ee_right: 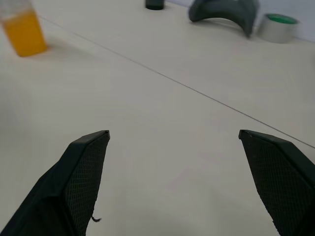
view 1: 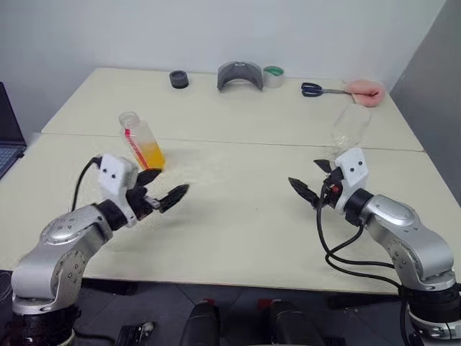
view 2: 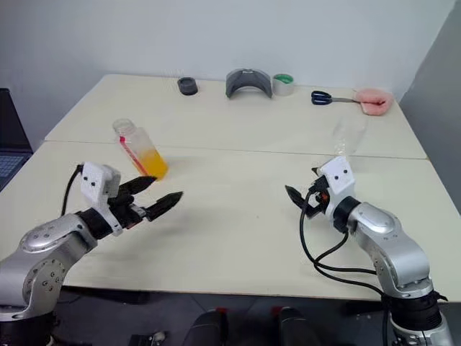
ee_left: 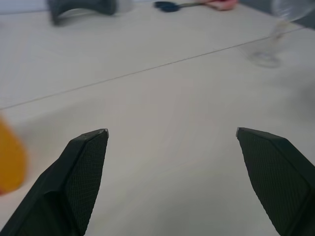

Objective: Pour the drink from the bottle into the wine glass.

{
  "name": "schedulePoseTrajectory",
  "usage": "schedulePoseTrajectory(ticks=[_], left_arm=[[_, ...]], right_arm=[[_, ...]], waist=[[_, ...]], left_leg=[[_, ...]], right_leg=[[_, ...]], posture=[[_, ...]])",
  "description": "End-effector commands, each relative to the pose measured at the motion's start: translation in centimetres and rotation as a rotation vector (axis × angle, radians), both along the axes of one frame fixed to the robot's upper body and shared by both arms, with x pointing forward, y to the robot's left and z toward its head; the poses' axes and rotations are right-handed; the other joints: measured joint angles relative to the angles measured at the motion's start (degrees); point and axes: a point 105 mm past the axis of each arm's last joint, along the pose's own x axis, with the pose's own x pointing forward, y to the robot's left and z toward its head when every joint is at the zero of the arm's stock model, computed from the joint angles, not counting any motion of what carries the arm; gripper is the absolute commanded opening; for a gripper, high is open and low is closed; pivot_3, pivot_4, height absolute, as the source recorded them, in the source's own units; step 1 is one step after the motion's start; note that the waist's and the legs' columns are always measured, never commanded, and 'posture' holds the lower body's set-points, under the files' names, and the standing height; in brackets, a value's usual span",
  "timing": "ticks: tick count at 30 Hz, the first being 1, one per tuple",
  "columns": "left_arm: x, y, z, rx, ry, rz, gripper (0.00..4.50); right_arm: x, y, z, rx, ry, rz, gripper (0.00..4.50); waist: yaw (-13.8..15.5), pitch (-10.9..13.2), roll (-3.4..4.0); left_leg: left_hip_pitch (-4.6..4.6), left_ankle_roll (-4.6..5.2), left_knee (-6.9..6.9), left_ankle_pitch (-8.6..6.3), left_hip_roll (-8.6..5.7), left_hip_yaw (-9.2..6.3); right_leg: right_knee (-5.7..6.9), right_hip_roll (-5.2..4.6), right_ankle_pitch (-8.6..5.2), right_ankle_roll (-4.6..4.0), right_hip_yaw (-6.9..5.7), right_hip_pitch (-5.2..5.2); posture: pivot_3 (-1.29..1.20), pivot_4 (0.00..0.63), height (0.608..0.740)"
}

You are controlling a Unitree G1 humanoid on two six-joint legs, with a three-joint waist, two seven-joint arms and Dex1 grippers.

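The bottle (view 1: 142, 140) stands on the left part of the table, clear, with a red label stripe and the orange drink (view 1: 152, 153) in its lower half. My left gripper (view 1: 170, 182) hangs open just in front of it, a short way off and not touching, with nothing between its fingers. The wine glass (view 1: 351, 128) stands on the right side, and its bowl looks clear. My right gripper (view 1: 305, 175) is open and empty, in front of the glass and a little to its left. The bottle (ee_right: 22, 30) also appears in the right wrist view, and the glass (ee_left: 275, 29) in the left wrist view.
Along the far edge of the table (view 1: 238, 238) lie a black ring (view 1: 178, 79), a grey curved piece (view 1: 240, 74), a tape roll (view 1: 273, 76), blue-handled scissors (view 1: 317, 89) and a pink object (view 1: 365, 91). A laptop (view 1: 7, 140) sits at the left edge.
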Motion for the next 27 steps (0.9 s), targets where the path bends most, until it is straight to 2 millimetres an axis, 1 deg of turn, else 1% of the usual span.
schedulePoseTrajectory(ticks=[1,3,5,7,9,13,16,21,24,27], left_arm=[[-0.9,-1.7,1.2,0.012,0.010,-0.152,4.48],[-1.1,-2.1,1.6,0.027,0.013,-0.208,4.48],[-1.1,-2.4,2.1,0.033,0.007,-0.244,4.48],[-0.9,-2.6,2.7,0.026,-0.014,-0.253,4.48],[-0.2,-2.5,3.1,0.022,-0.041,-0.230,4.48],[0.1,-2.5,3.1,0.019,-0.044,-0.227,4.48],[0.0,-2.7,2.9,0.015,-0.038,-0.230,4.48],[-0.7,-3.5,2.6,-0.006,-0.010,-0.271,4.48],[-1.2,-3.8,2.5,-0.011,0.005,-0.296,4.48],[-1.2,-3.8,2.5,-0.009,0.007,-0.295,4.48]], right_arm=[[1.1,-1.9,-1.1,-0.011,-0.042,-0.106,4.50],[2.1,-2.8,-1.9,0.004,-0.034,-0.175,4.50],[3.0,-3.7,-2.1,0.036,-0.033,-0.239,4.50],[3.9,-4.1,-2.4,0.080,-0.034,-0.277,4.50],[4.8,-4.2,-2.7,0.119,-0.033,-0.301,4.50],[6.1,-4.5,-2.7,0.151,-0.048,-0.329,4.50],[7.1,-5.1,-2.7,0.195,-0.044,-0.370,4.50],[8.3,-6.3,-2.5,0.242,-0.058,-0.430,4.50],[8.9,-6.3,-2.2,0.252,-0.076,-0.438,4.50],[9.4,-5.9,-1.9,0.254,-0.089,-0.429,4.50]], waist=[[-0.1,0.0,0.01],[-0.7,0.0,0.02],[-1.1,0.0,0.03],[-1.3,0.0,0.04],[-1.3,0.0,0.04],[-1.3,0.0,0.04],[-1.3,0.0,0.04],[-1.3,0.0,0.04],[-1.3,0.0,0.04],[-1.4,0.0,0.05]], left_leg=[[0.01,0.00,-0.01,0.00,-0.01,0.02],[0.04,0.00,-0.06,0.00,0.01,0.11],[0.05,0.00,-0.05,0.00,0.01,0.13],[0.05,0.00,-0.04,0.00,0.01,0.14],[0.06,0.00,-0.04,0.00,0.01,0.14],[0.05,0.00,-0.05,0.00,0.01,0.15],[0.04,0.00,-0.06,0.00,0.00,0.18],[0.05,0.00,-0.06,0.00,0.01,0.19],[0.05,0.00,-0.07,0.00,0.01,0.19],[0.05,0.00,-0.06,0.00,0.01,0.19]], right_leg=[[0.00,0.00,0.00,0.00,0.02,0.00],[0.01,0.00,0.01,-0.03,0.08,-0.02],[0.02,0.01,0.03,-0.06,0.09,-0.03],[0.04,0.01,0.04,-0.08,0.11,-0.03],[0.04,0.01,0.04,-0.08,0.10,-0.03],[0.03,0.01,0.05,-0.09,0.11,-0.02],[0.02,0.00,0.05,-0.10,0.13,-0.03],[0.03,0.00,0.05,-0.10,0.14,-0.03],[0.03,0.00,0.05,-0.10,0.14,-0.03],[0.05,0.00,0.05,-0.10,0.16,-0.03]], posture=[[0.00,0.150,0.740],[0.00,0.150,0.740],[0.00,0.150,0.740],[0.00,0.150,0.740],[0.00,0.150,0.740],[0.00,0.150,0.740],[0.00,0.150,0.740],[0.00,0.150,0.740],[0.00,0.150,0.740],[0.00,0.150,0.740]])
